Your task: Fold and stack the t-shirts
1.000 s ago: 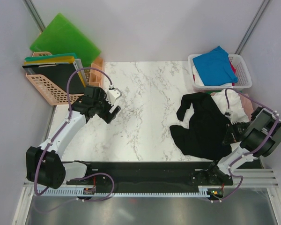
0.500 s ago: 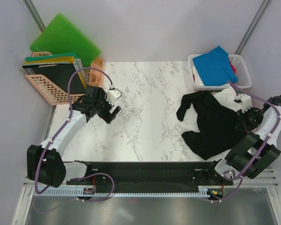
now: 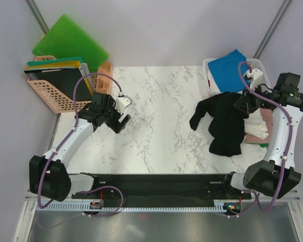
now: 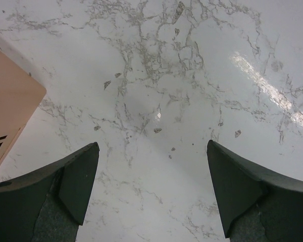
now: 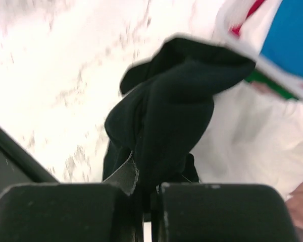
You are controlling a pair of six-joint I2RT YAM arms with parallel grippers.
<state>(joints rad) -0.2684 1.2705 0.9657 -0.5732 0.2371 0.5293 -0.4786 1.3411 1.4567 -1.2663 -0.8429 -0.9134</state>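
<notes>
now, your right gripper (image 3: 244, 103) is up over the right side of the table (image 3: 161, 111) with its jaws pinched tight on a bunched fold of the black t-shirt (image 3: 225, 126); the wrist view, blurred as it is, shows dark cloth wedged between the two fingers. the shirt hangs from that grip and trails toward the near edge, with one sleeve flopped out to the left on the marble. just right of it lie a white t-shirt (image 5: 242, 136) and a pink one (image 3: 265, 119) (a sliver of green shows at their near edge). the blue t-shirt (image 3: 231, 68) sits on top of the white basket (image 3: 261, 83) at the far right. your left gripper (image 3: 124, 112) hovers over bare marble on the left side with its jaws spread wide and nothing between them, near the peach crate (image 3: 45, 96) and well apart from all the shirts.
</notes>
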